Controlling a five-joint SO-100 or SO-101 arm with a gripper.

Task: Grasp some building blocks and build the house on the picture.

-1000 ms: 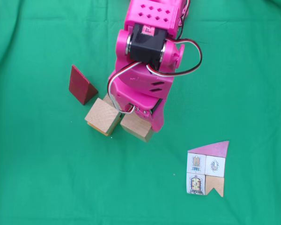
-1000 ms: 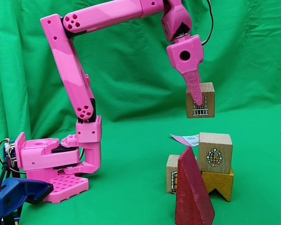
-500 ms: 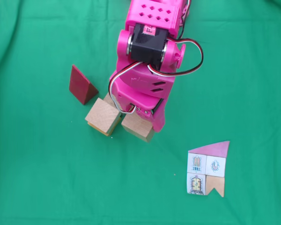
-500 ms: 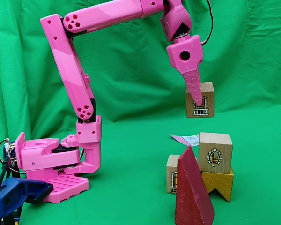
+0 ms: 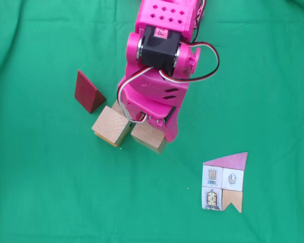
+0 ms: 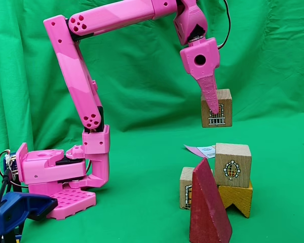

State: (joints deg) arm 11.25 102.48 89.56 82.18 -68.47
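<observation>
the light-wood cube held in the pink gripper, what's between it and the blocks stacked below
Nothing: in the side fixed view only open air and green backdrop separate the held light-wood cube in the pink gripper from the stacked cube with an oval window print.

Green cloth [image 5: 45, 192] covers the whole counter and hangs wrinkled as a backdrop behind it. A blue clamp [image 6: 12, 210] grips the counter's near left corner in a fixed view.
</observation>
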